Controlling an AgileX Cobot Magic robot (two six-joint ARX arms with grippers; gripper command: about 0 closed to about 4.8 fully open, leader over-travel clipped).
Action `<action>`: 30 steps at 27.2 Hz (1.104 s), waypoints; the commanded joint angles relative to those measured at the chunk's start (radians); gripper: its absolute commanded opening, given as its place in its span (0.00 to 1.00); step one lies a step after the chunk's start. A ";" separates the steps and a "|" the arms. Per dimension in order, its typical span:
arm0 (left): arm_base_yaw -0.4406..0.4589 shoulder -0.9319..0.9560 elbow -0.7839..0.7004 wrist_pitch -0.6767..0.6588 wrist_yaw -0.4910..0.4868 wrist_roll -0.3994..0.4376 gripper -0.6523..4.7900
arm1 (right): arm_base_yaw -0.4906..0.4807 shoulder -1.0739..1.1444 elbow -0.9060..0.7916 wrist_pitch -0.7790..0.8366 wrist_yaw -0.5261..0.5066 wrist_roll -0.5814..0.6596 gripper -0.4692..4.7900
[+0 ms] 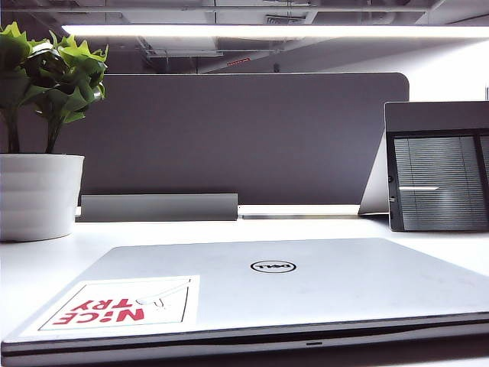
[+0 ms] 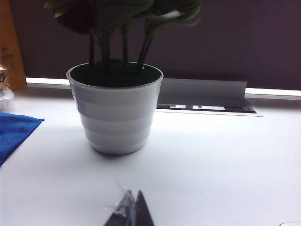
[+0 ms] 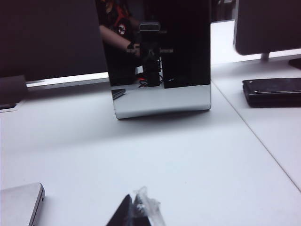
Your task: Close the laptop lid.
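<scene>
The lid (image 1: 260, 287) lies shut on the laptop, filling the lower exterior frame, sticker (image 1: 122, 304) at lower left. We see only the tips of the left gripper (image 2: 129, 212) and right gripper (image 3: 136, 209), close together above bare table (image 3: 188, 160); both are shut on nothing.

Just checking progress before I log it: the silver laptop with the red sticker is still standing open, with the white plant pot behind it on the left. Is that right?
Not quite. The laptop lid is already shut, lying flat on its base, as the exterior view shows. The rest holds: the red sticker is on it, and the white plant pot stands behind on the left. The left gripper and right gripper are off the laptop.
</scene>
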 commanded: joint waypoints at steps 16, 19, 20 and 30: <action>0.002 0.001 0.001 0.006 0.000 0.004 0.11 | 0.002 0.000 -0.002 0.013 0.000 0.019 0.08; 0.002 0.001 0.001 0.006 0.000 0.004 0.11 | 0.002 0.000 -0.002 0.013 0.000 0.019 0.08; 0.002 0.001 0.001 0.006 0.000 0.004 0.11 | 0.002 0.000 -0.002 0.013 0.000 0.019 0.08; 0.002 0.001 0.001 0.006 0.000 0.004 0.11 | 0.002 0.000 -0.002 0.030 -0.003 0.013 0.08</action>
